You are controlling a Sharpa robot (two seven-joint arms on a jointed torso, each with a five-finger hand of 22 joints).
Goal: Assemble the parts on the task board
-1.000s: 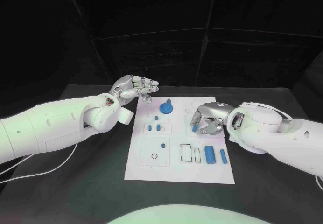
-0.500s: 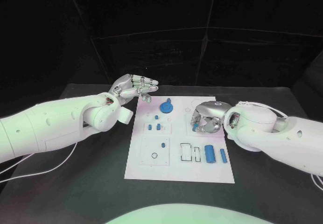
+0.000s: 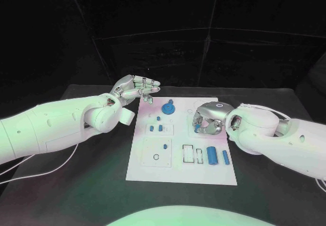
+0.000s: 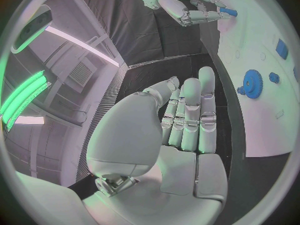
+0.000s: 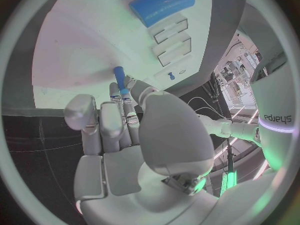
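A black table (image 3: 81, 188) — a thin white cable (image 3: 41, 172) (possibly the robot's) trailing across it.

gear (image 3: 167, 109) on task board (image 3: 182, 173), table (image 3: 81, 188) beneath

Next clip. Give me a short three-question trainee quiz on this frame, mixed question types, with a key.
1. True or false: the silver left hand is holding a part.
2. What does the silver right hand pinch? A) small blue peg B) round blue gear C) large blue cylinder
3. Fill in: the blue gear lies near the far end of the white ____.

Key: 1 false, it is raised beside the board's far left corner with nothing in it; 2 A; 3 task board.
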